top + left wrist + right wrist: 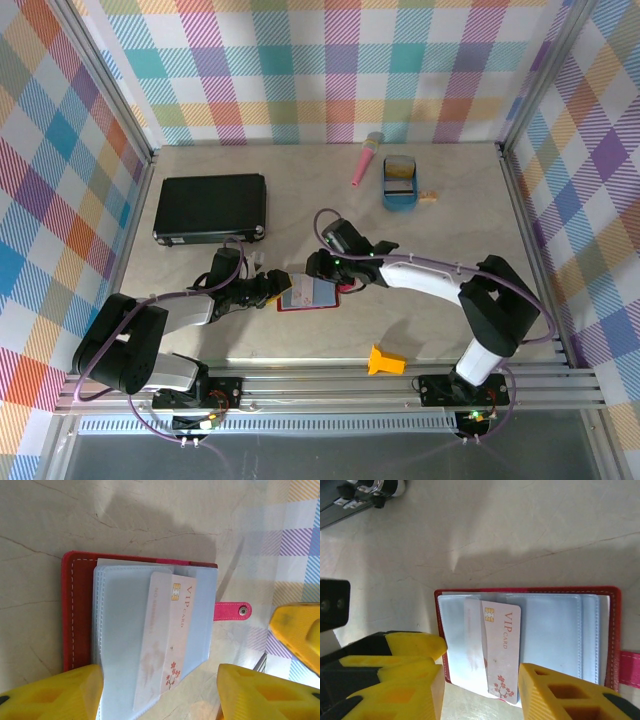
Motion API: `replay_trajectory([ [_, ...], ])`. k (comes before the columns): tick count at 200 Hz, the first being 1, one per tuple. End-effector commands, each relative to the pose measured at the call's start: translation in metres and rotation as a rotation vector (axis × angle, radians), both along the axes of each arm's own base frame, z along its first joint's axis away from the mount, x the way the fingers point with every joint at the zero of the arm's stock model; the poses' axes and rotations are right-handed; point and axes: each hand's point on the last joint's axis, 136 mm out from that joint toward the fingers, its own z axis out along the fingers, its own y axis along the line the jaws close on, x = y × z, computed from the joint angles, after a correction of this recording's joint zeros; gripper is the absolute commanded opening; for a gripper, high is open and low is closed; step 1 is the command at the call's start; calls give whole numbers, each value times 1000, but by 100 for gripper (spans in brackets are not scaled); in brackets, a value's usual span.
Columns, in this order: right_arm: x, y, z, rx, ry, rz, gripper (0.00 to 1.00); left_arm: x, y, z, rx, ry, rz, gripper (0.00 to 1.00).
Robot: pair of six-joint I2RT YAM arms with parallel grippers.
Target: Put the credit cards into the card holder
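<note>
The card holder (pixel 308 294) lies open on the table, dark red with pale blue sleeves (pixel 125 615). A pink credit card (pixel 167 640) marked VIP sits partly inside one sleeve, its flowered end sticking out (pixel 502 652). My left gripper (pixel 160 700) is open, one finger (pixel 60 695) over the holder's red edge and the other past the sleeves. My right gripper (pixel 480 690) is open astride the card's free end, and its fingers (pixel 565 695) do not clamp the card. More credit cards stand in the blue tray (pixel 400 183) at the back.
A large black flat case (pixel 210 207) lies at the back left. A pink pen (pixel 366 160) and a small tan block (pixel 428 197) lie beside the blue tray. A yellow-orange piece (pixel 385 360) rests at the table's near edge. Metal rails border the table.
</note>
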Motion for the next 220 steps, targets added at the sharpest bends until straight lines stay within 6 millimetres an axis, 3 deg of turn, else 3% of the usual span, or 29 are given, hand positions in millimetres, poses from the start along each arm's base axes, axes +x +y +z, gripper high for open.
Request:
replay_trajectory([
  [1, -16, -16, -22, -203, 71, 33, 44, -10, 5, -10, 36, 22, -14, 62],
  [95, -12, 16, -43, -289, 169, 124, 47, -13, 8, -17, 75, 21, -29, 58],
  [220, -8, 26, -59, -306, 193, 152, 41, -11, 5, -14, 66, 13, -41, 56],
])
